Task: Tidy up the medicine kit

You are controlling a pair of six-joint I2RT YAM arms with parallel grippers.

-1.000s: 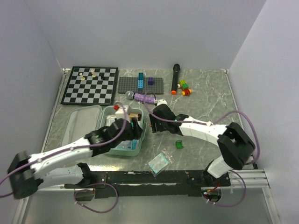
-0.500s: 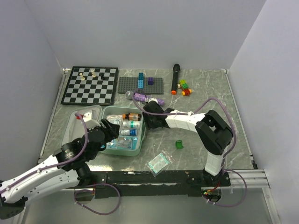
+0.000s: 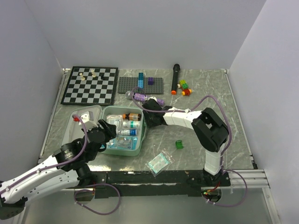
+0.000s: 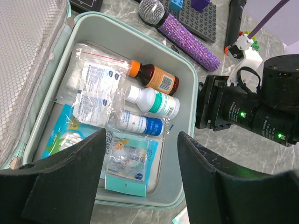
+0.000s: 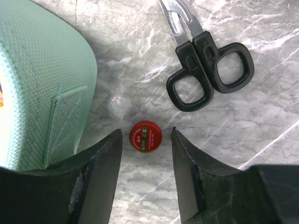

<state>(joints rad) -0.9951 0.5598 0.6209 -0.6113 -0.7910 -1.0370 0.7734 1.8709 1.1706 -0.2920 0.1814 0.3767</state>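
Observation:
The medicine kit [image 3: 142, 135] lies open left of centre, a mint-green case with its mesh lid half [image 3: 77, 123] folded out to the left. The left wrist view shows its tray [image 4: 187, 79] holding a brown bottle with an orange cap [image 4: 154, 77], a white bottle [image 4: 152, 101], a blue-labelled bottle [image 4: 140, 123], bagged sachets [image 4: 96, 86] and a teal packet [image 4: 128, 158]. My left gripper [image 4: 140, 140] is open and empty above the tray's left side. My right gripper [image 5: 145, 135] is open beside the case's outer wall [image 5: 42, 84], its fingers either side of a small red tin [image 5: 145, 137] on the table.
Black-handled scissors [image 5: 205, 70] lie just beyond the tin. A chessboard [image 3: 90, 85], a grey building plate [image 3: 140, 85], a purple microphone [image 3: 145, 98], a black microphone [image 3: 175, 78] and coloured bricks [image 3: 185, 87] are at the back. A green block [image 3: 179, 144] and a clear packet [image 3: 159, 163] lie near the front.
My left gripper has drawn back from over the tray toward the near left, uncovering the contents. My right gripper has shifted left, close to the case's far right corner.

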